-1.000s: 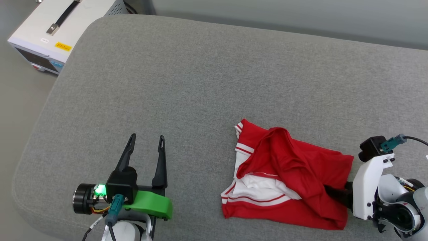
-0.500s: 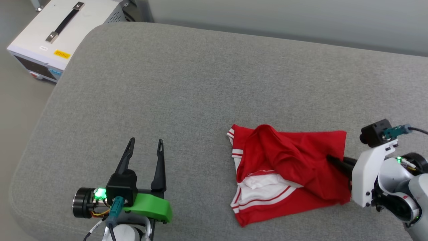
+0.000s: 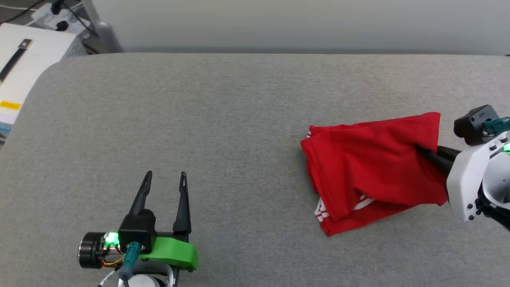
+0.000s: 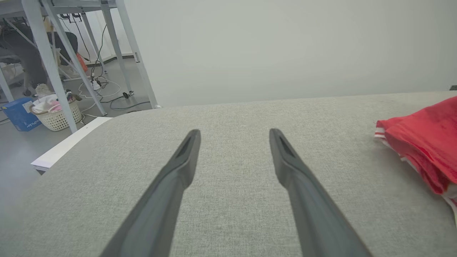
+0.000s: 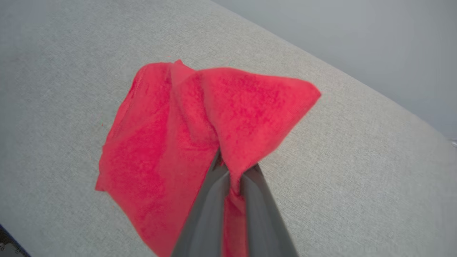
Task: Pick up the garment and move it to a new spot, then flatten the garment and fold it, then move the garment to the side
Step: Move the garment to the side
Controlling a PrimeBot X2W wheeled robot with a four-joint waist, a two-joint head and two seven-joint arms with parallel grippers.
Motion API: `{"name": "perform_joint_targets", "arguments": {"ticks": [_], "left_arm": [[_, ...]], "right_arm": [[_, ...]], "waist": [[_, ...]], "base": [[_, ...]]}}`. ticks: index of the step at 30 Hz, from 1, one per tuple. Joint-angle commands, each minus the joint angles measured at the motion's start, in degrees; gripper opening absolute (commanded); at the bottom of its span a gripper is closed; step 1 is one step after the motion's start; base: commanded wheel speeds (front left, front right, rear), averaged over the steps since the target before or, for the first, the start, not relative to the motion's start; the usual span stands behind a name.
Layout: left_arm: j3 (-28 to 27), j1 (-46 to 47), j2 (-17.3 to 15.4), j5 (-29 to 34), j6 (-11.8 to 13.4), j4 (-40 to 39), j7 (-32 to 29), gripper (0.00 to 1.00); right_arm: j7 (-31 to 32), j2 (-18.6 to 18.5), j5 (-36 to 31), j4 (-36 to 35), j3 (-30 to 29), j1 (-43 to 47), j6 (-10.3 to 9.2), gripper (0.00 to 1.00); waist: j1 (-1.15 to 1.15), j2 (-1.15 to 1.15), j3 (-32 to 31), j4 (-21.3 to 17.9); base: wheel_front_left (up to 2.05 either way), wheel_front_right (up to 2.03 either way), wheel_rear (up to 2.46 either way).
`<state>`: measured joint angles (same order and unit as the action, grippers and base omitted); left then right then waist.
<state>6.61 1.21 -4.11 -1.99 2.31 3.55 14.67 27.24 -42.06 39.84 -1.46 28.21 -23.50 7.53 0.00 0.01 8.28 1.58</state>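
Now the red soft cloth shirt with thin white stripes on its edge is on the right side of the big grey cloth cushion. It is all bunched up, and the folds hide its front. The right claw is pinched tight on the shirt's right part, with red cloth squeezed between its two dark fingers. The left claw is at the near left, well apart from the shirt. Its fingers stand wide and hold nothing.

Far to the left, off the cushion, is a white metal box with a black strap handle and a small yellow label. The words on it are too small to read. The left wrist view shows a blue box on the floor with a white label, also too small to read. A white basket stands beside it.
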Motion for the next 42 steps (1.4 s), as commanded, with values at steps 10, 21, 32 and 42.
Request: {"name": "perform_joint_targets", "arguments": {"ticks": [10,21,32,42], "left_arm": [[-0.88,3.48,-1.42,1.11,-0.23,-2.29,0.33,1.0],[-0.8,9.28,-2.67,1.81,-0.38,-6.85,0.33,1.0],[-0.76,12.69,-3.55,1.97,0.0,-9.87,0.33,1.0],[-0.42,11.51,-3.57,1.56,0.61,-8.67,0.33,1.0]], "right_arm": [[0.33,-4.56,-0.73,5.33,-2.76,-6.32,-0.04,0.0],[-1.88,-12.34,-4.23,21.3,-7.87,-14.17,-0.04,0.0],[-5.14,-13.69,-7.27,35.16,-14.04,-20.49,-0.04,0.0],[-12.17,-8.91,-12.37,42.1,-17.0,-23.03,-0.04,1.0]], "waist": [[0.0,-0.01,8.52,-9.66],[0.0,-0.01,19.71,-8.58],[0.0,-0.01,24.72,-7.47],[0.0,-0.01,20.22,-6.76]], "base": [[0.0,0.0,0.0],[0.0,0.0,0.0],[0.0,0.0,0.0],[0.0,0.0,0.0]]}}
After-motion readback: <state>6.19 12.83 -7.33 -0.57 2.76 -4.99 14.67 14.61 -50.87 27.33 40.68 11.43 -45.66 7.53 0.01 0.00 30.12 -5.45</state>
